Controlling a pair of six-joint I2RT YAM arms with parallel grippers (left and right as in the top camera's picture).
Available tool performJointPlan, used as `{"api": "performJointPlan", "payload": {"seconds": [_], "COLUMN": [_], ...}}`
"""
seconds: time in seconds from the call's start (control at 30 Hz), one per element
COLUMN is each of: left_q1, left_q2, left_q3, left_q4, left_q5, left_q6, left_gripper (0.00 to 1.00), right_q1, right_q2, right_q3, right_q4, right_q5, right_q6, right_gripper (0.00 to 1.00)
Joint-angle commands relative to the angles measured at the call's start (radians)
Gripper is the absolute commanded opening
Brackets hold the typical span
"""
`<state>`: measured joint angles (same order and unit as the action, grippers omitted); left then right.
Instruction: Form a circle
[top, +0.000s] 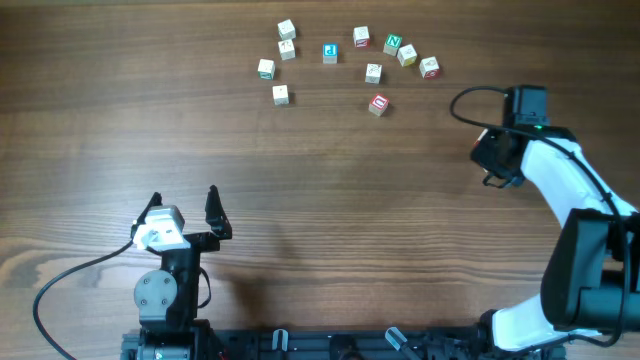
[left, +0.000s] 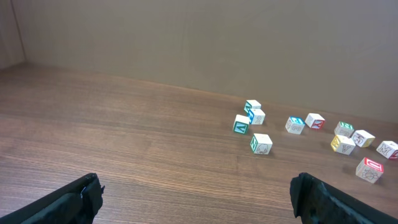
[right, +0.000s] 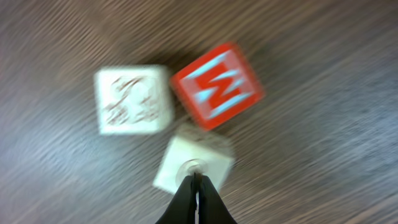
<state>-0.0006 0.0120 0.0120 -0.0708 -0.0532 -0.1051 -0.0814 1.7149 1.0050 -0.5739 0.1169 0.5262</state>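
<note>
So, blocks (top: 330, 53) lie in a loose arc on the far side of the table (top: 350, 230); left gripper (top: 184, 200) is wide open, right gripper (right: 196, 185) pinched closed on nothing. They look light, rigid, prone to skidding; I'd grip flat opposite faces, mid-height

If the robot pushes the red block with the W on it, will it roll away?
Probably not: the red block looks like a flat-sided cube, so it should slide, not roll. It looks hard, maybe wood, so it likely won't squash. The white block sits right beside it, so a push that way might bump it too.
</note>
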Motion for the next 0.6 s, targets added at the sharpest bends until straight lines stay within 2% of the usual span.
{"api": "performJointPlan", "payload": {"seconds": [0.0,0.3,0.37,0.47,0.5,0.57], "left_q1": [0.006,0.006,0.006,0.006,0.006,0.006], "left_q2": [-0.009,-0.009,-0.009,-0.009,-0.009,-0.009], "left_q3": [-0.006,-0.006,-0.006,-0.006,-0.006,-0.006], "left_q4": [0.001,0.001,0.001,0.001,0.001,0.001], "left_q5": [0.012,0.012,0.012,0.012,0.012,0.012], "left_q6": [0.023,0.023,0.023,0.023,0.023,0.023], "left_gripper": [1.00,1.00,1.00,1.00,1.00,1.00], "right_q1": [0.072,0.072,0.073,0.073,0.073,0.072], "right_q2": [0.032,-0.100,-0.144,-0.149,-0.148,-0.148], "right_q3": [-0.018,-0.016,-0.016,-0.016,-0.016,-0.016], "right_q4": [-0.015,-0.034,-0.047,-0.071,-0.094,-0.117], "right_q5": [-0.031,-0.015,-0.024,0.023,0.068,0.101], "right_q6": [-0.051,0.104,0.182,0.256,0.285,0.315], "right_gripper": [0.04,0.04,0.32,0.48,0.61,0.67]}}
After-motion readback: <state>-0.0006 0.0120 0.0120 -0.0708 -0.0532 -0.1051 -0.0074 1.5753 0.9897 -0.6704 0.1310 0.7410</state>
